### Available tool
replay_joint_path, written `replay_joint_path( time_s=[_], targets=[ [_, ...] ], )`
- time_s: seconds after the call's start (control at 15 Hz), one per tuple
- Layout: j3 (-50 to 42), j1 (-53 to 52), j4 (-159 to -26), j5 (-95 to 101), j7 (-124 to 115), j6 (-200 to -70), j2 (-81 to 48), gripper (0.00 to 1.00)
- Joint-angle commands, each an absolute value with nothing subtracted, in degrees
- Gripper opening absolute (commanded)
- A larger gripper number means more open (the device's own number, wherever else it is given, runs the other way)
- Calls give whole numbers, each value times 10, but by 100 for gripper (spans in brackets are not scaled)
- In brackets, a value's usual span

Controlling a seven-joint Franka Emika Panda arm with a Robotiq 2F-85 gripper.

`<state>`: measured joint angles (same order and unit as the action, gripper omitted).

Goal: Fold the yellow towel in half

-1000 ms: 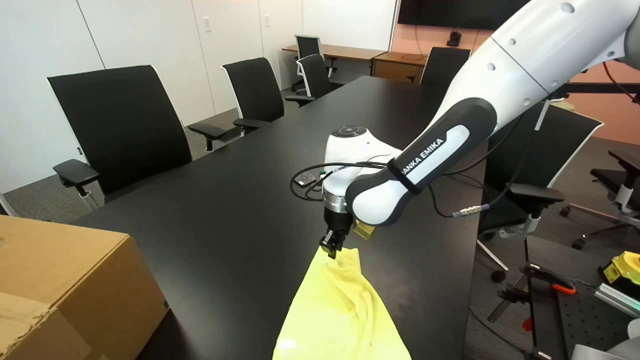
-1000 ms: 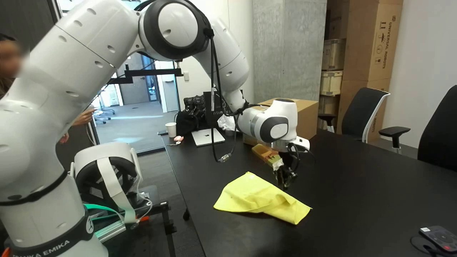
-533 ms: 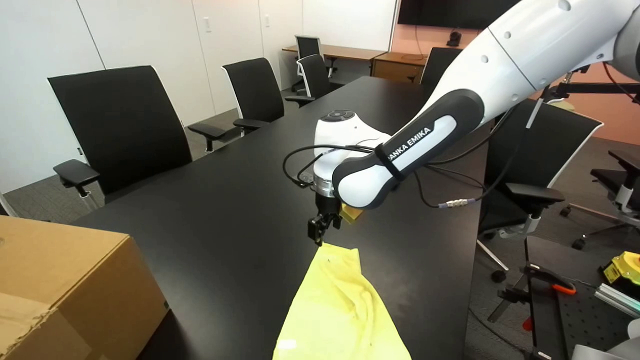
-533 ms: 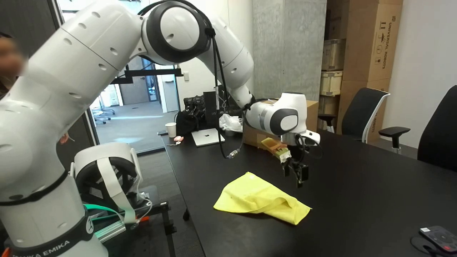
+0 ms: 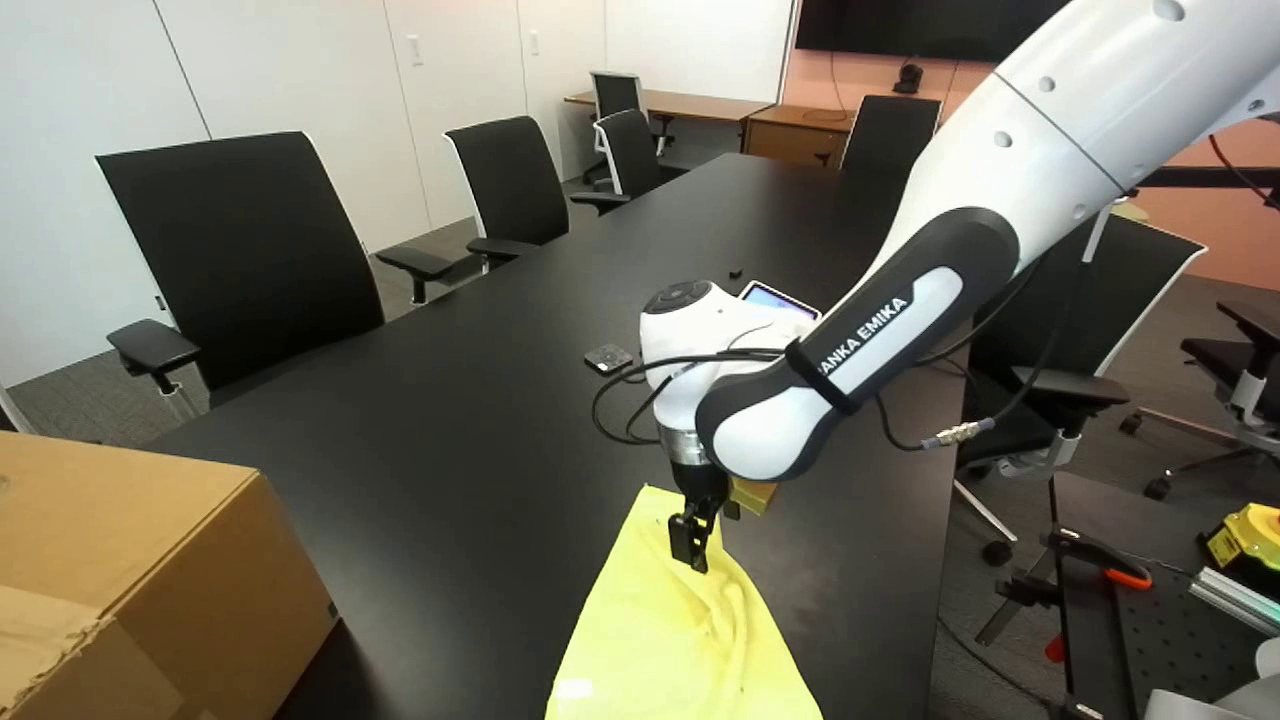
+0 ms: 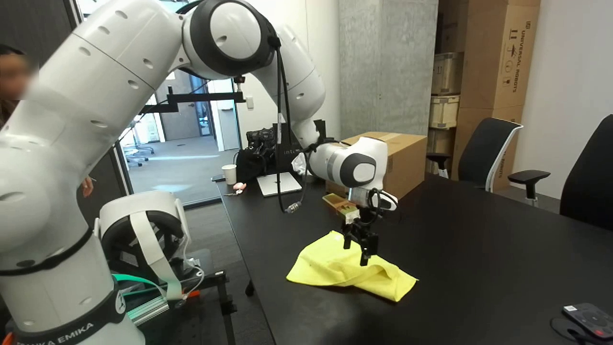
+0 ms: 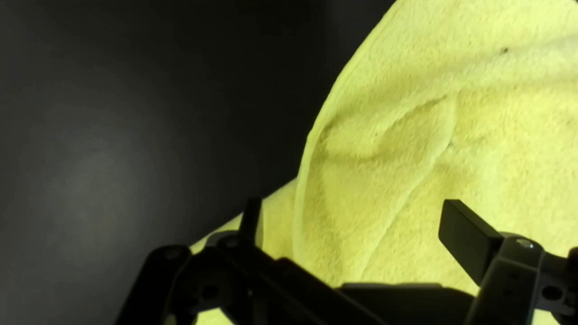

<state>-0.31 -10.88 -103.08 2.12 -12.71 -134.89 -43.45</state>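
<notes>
Towel, creased, on dark table — below gripper, fingers spread wide apart.

Bright light streaks the floor and blur veils a face in an exterior view; soft glare clouds the table in the wrist view.

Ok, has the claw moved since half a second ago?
Yes: in an exterior view, the claw shifted picture-left relative to the cardboard box, now over the yellow towel.
</notes>
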Motion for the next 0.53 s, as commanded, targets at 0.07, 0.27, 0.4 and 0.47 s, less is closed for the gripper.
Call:
replay_joint_path(
  time_s=[0.07,0.27,0.4,0.47],
  targets=[
    [15,-139,-1114,27,-139,-1360,-402,100],
    [32,-144,-1146,17,-135,-1389,-411,100],
    [41,-144,-1162,12,-131,-1416,-419,100],
    [42,-144,-1170,12,-131,-1435,-422,100]
  ],
)
